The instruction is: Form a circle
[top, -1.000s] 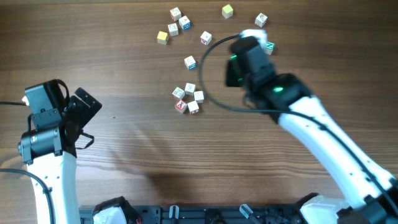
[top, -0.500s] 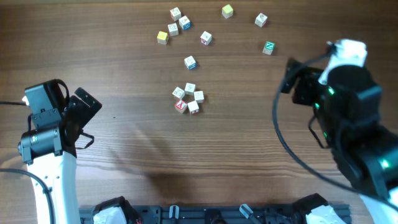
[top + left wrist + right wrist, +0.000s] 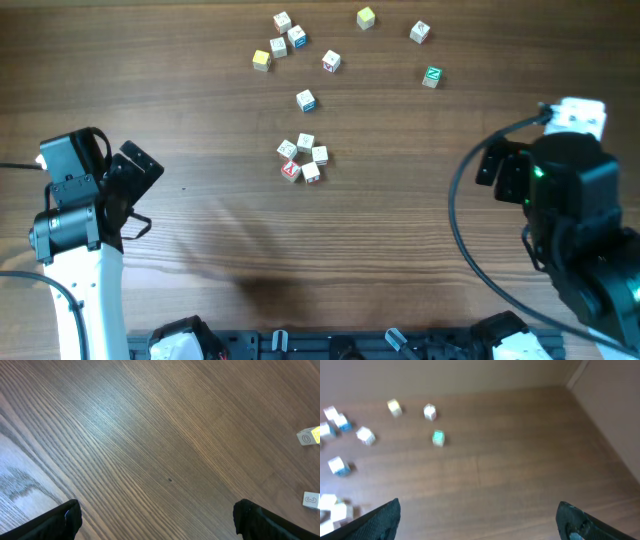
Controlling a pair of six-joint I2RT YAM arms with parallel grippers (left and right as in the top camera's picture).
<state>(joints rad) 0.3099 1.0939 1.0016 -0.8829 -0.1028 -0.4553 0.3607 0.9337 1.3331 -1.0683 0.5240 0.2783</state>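
Observation:
The circle (image 3: pixel 303 158) is a tight ring of small alphabet cubes at the table's middle, mostly white-faced, with one red-faced cube (image 3: pixel 291 169) at its front left. The ring's edge also shows in the right wrist view, low on the left (image 3: pixel 332 507). My right gripper (image 3: pixel 492 170) hangs well to the right of the ring, open, with nothing between its fingers (image 3: pixel 477 520). My left gripper (image 3: pixel 140 195) stands open far to the left over bare wood (image 3: pixel 157 520).
Several loose cubes lie behind the ring: a white one (image 3: pixel 305 100) closest, a yellow one (image 3: pixel 262 60), a green one (image 3: pixel 432 76) and another yellow one (image 3: pixel 366 17) at the back. Two cubes (image 3: pixel 311 436) show at the left wrist view's right edge.
My right arm has pulled back from beside the green cube to the table's right side, and its gripper has opened. The left arm and the cubes have not moved.

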